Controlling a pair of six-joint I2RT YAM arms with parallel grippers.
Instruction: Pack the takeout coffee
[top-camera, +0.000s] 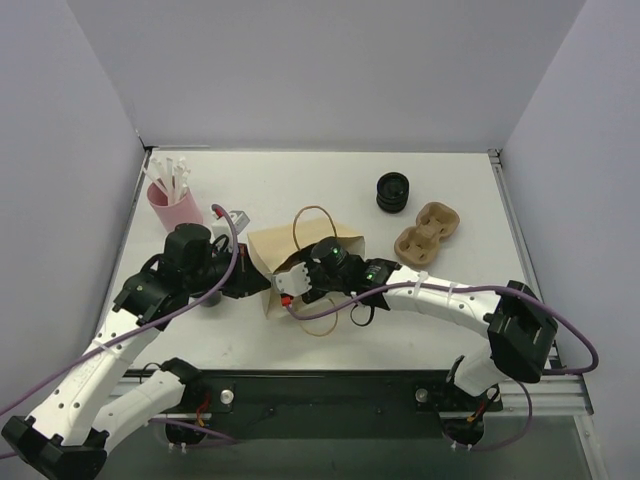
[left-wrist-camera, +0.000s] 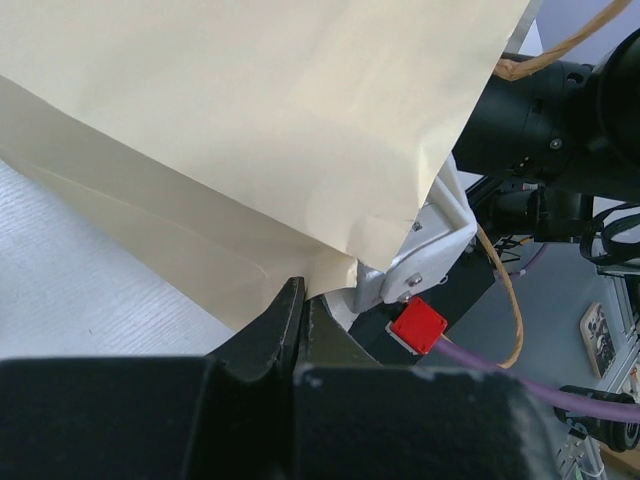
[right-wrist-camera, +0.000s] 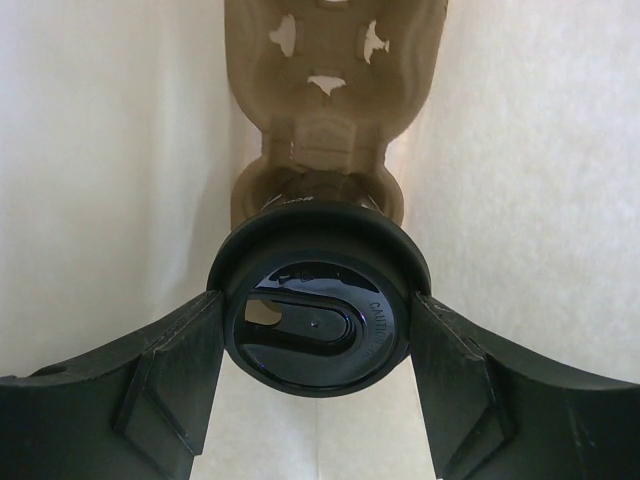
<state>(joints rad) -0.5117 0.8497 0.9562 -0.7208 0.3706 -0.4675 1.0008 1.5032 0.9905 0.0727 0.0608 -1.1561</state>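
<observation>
Item: takeout coffee (right-wrist-camera: 315, 325), clamped between the fingers of the right gripper (right-wrist-camera: 317, 318), inside the paper bag (right-wrist-camera: 520, 150). Long axis runs along the gripper's reach, lid facing back at the wrist, base pointing ahead toward the pulp carrier (right-wrist-camera: 325, 90) (contact there unclear). Also: left gripper (left-wrist-camera: 300, 305), closed, pinching the bag's edge.

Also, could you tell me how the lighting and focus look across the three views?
Top external: even light, soft shadows. Left wrist: paper bag bright, the near fingers dark. Right wrist: warm glow through the bag walls, sheen on the takeout coffee lid.
</observation>
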